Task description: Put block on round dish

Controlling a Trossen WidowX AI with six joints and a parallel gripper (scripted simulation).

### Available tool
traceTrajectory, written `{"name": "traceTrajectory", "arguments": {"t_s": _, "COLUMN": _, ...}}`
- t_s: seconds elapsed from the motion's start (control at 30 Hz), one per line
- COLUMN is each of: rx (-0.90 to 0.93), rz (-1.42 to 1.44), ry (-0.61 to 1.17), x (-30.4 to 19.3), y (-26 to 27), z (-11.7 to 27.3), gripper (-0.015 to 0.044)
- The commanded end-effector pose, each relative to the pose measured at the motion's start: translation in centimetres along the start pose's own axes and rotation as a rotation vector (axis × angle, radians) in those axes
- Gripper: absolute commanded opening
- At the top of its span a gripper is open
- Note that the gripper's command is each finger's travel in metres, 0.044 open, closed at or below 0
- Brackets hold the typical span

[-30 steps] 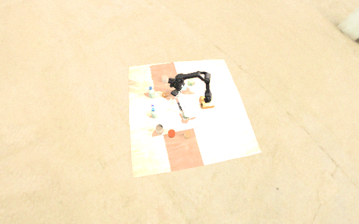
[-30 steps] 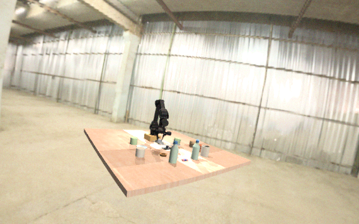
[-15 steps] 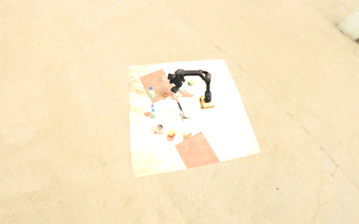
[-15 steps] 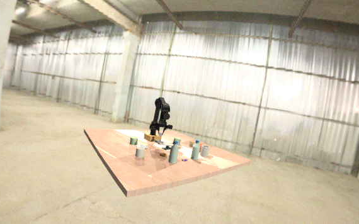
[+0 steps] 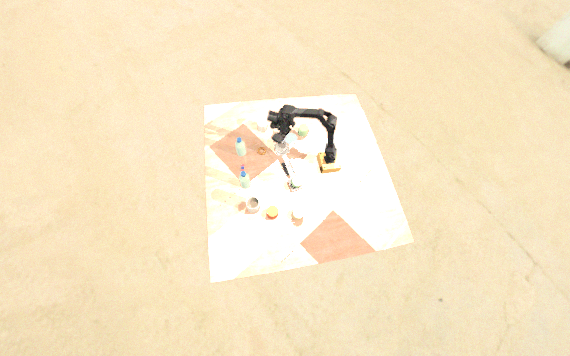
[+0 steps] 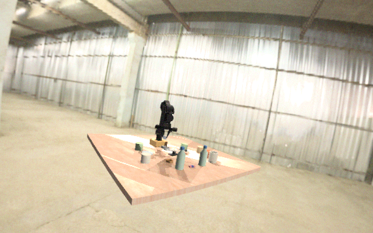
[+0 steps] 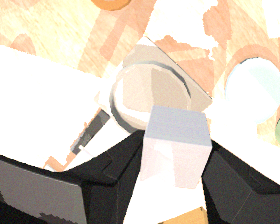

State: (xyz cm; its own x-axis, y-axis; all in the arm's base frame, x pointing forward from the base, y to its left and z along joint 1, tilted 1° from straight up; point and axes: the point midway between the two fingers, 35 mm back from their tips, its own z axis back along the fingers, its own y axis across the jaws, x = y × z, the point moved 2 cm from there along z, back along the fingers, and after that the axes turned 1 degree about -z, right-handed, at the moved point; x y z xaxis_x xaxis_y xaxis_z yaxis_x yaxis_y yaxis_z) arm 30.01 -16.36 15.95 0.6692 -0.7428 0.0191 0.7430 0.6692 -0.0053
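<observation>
Desk [image 5: 364,200] [image 6: 117,160] bright | step: block [image 7: 176,162] [image 6: 164,137] transfer | gripper [image 5: 279,138] [image 6: 165,136] [image 7: 173,141] clamped on block, near balance pan [image 7: 185,82] | next: carry probably to pale dish [image 7: 253,90] [image 5: 290,139] [image 6: 148,152], lower gently, then release

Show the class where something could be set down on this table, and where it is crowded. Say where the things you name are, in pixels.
The board [image 5: 249,255] looks bare along its near edge, below the orange-topped container [image 5: 272,213], and right of the yellow base [image 5: 339,169]. It is crowded around the gripper [image 7: 177,147] and beside the two bottles [image 5: 240,148] [image 5: 245,180] [image 6: 180,160] [image 6: 203,157].
</observation>
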Motion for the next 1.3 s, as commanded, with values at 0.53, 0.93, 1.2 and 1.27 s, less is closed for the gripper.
{"name": "traceTrajectory", "arguments": {"t_s": 0.53, "rx": -0.01, "rz": -0.001, "ry": 0.007, "x": 1.2, "y": -9.5, "z": -6.3, "gripper": 0.0}}
{"name": "traceTrajectory", "arguments": {"t_s": 0.93, "rx": -0.014, "rz": -0.001, "ry": 0.008, "x": 0.5, "y": -13.4, "z": -8.8, "gripper": 0.0}}
{"name": "traceTrajectory", "arguments": {"t_s": 1.2, "rx": -0.014, "rz": -0.001, "ry": 0.008, "x": 0.5, "y": -13.5, "z": -11.2, "gripper": 0.0}}
{"name": "traceTrajectory", "arguments": {"t_s": 1.27, "rx": -0.014, "rz": -0.001, "ry": 0.008, "x": 0.5, "y": -13.5, "z": -12.2, "gripper": 0.0}}
